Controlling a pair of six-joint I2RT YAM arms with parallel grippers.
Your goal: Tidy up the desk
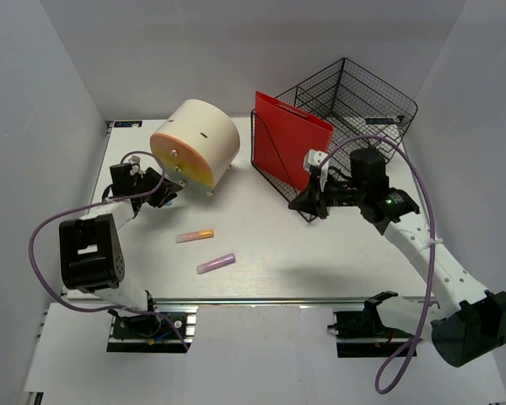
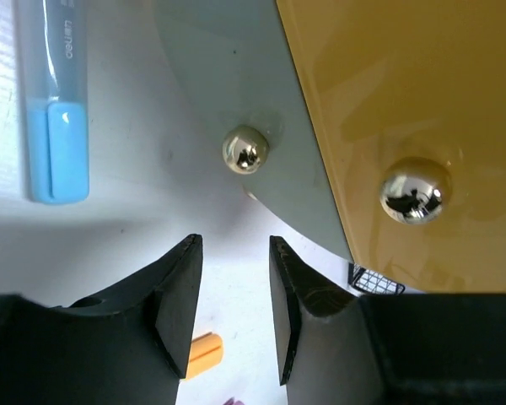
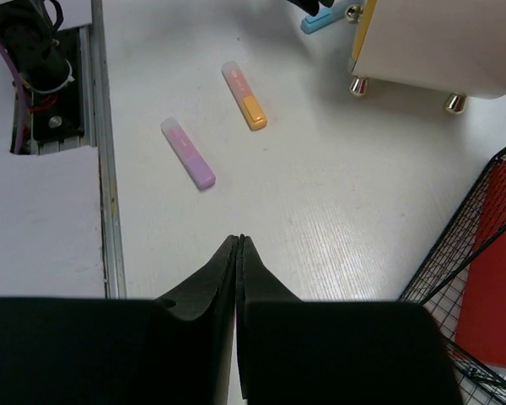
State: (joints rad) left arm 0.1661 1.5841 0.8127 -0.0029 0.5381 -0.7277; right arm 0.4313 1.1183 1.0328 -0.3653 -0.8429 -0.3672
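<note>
Left gripper (image 1: pixel 158 187) sits at the left rear of the desk (image 1: pixel 320 261), its jaws partly apart with nothing between them, pointed at the yellow face of a round cream box (image 1: pixel 198 139). On the left wrist view, a blue highlighter (image 2: pixel 57 152) lies on the surface just left of the gripper line, and two shiny balls on the box's face sit ahead of the fingertips (image 2: pixel 188 253) without touching them. The white desk fills the floor of the enclosure, with its metal rail (image 1: pixel 278 299) along the near edge above the arm bases. Near the centre lie an orange-capped highlighter (image 1: pixel 194 235) and, nearer the rail, a purple highlighter (image 1: pixel 217 263), close together but apart. Further right, a red folder (image 1: pixel 287 148) stands upright inside a black wire basket (image 1: pixel 354 101) at the right rear. Right gripper (image 1: pixel 310 202) hovers just in front of the basket's near corner, its jaws pressed together and empty.
</note>
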